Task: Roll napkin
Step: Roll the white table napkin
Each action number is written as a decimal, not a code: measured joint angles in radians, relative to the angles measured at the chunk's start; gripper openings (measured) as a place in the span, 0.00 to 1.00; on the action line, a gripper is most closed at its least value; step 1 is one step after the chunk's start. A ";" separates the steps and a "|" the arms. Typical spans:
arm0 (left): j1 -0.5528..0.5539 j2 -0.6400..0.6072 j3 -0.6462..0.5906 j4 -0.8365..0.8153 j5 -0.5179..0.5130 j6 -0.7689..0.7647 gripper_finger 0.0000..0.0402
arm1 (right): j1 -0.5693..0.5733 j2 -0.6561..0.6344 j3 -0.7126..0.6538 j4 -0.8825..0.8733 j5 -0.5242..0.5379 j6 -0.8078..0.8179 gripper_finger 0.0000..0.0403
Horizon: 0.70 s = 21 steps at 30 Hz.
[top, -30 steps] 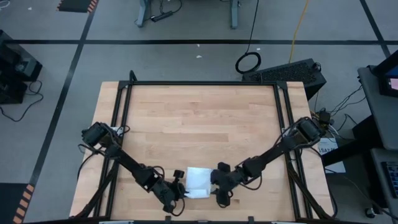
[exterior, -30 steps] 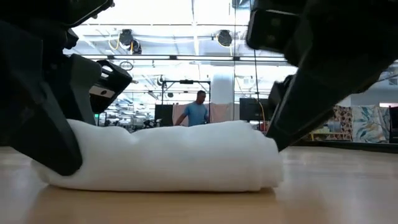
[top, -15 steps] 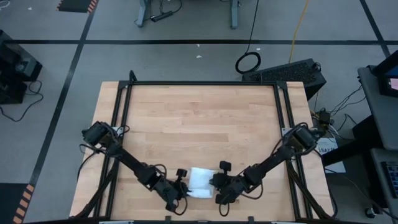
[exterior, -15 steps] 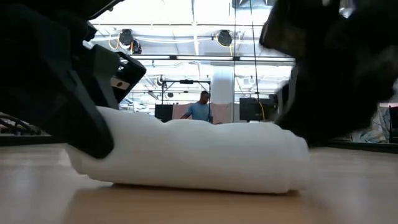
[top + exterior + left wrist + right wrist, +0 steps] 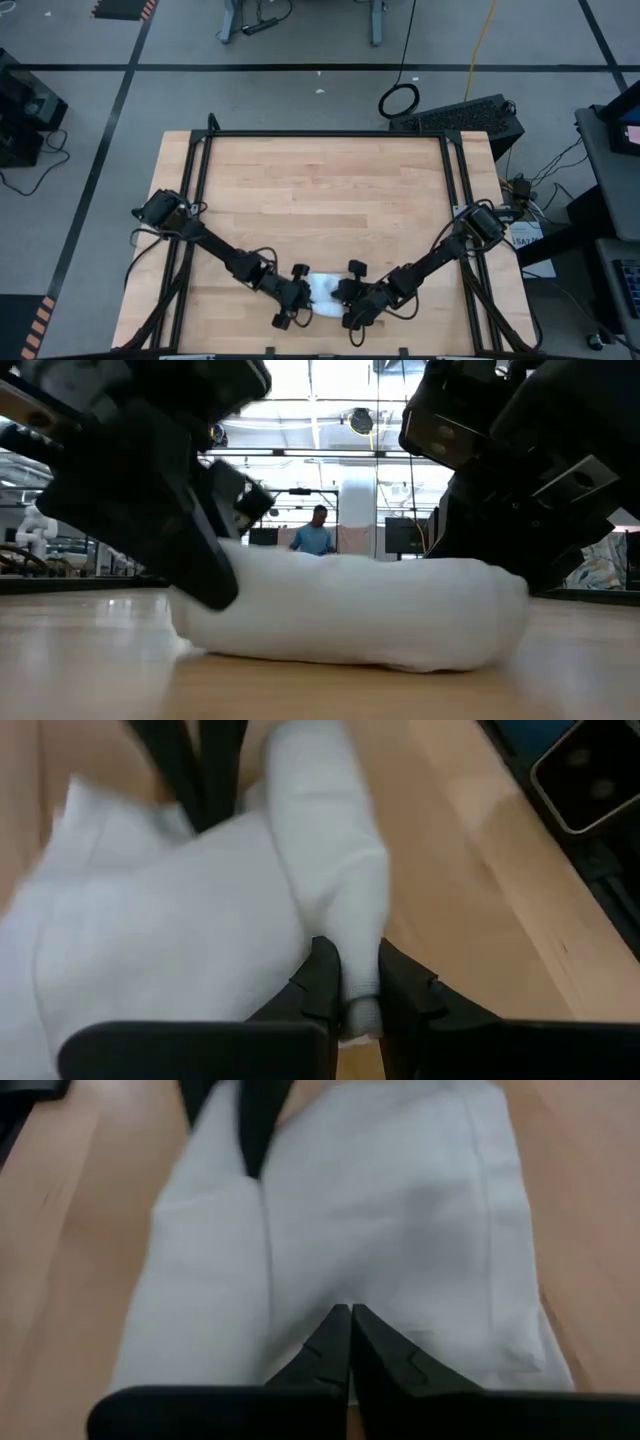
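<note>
The white napkin [image 5: 323, 290] lies partly rolled on the wooden table near its near edge. In the low view it is a thick, low roll [image 5: 350, 610] resting on the wood. My left gripper [image 5: 298, 298] is at the napkin's left end, shut on it. My right gripper [image 5: 343, 300] is at its right end, slanting down, its fingers shut together on the cloth [image 5: 380, 1210]. In the left wrist view a rolled ridge [image 5: 320, 830] runs away from my fingers beside a flatter part [image 5: 170, 930]. My left gripper [image 5: 358, 985] pinches the near end of the rolled ridge [image 5: 358, 955] between its two fingers. It comes slanting down from the table's left, along the ridge. The napkin lies on the table. My right gripper [image 5: 347, 1320] rests its shut fingertips [image 5: 335, 1330] on the napkin's right part [image 5: 345, 1285], slanting down from the table's right. Whether a layer is caught between them, I cannot tell.
A black metal frame [image 5: 320, 134] runs round the tabletop. Bare wood [image 5: 320, 200] stretches from the napkin toward the far edge. The near edge lies close behind both grippers. A person [image 5: 316, 535] stands far off in the room beyond the table.
My left gripper has gone toward the table's right with the napkin's left end, and the napkin has slid and bunched that way, narrower than before. My right gripper has sunk onto the napkin's right end and tipped over.
</note>
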<state>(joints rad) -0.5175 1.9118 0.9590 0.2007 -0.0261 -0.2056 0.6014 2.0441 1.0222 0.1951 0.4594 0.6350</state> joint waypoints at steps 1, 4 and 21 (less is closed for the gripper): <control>0.010 0.000 -0.004 -0.005 0.020 -0.025 0.10 | 0.000 0.000 0.000 0.000 -0.006 0.000 0.00; 0.037 0.000 -0.014 -0.006 0.055 -0.097 0.10 | 0.000 0.000 0.000 0.011 -0.012 -0.024 0.00; 0.101 -0.001 -0.017 -0.026 0.185 -0.263 0.10 | 0.023 -0.205 -0.004 -0.233 -0.020 -0.176 0.17</control>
<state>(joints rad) -0.4169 1.9110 0.9417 0.1748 0.1584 -0.4683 0.6243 1.8392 1.0180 -0.0375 0.4397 0.4594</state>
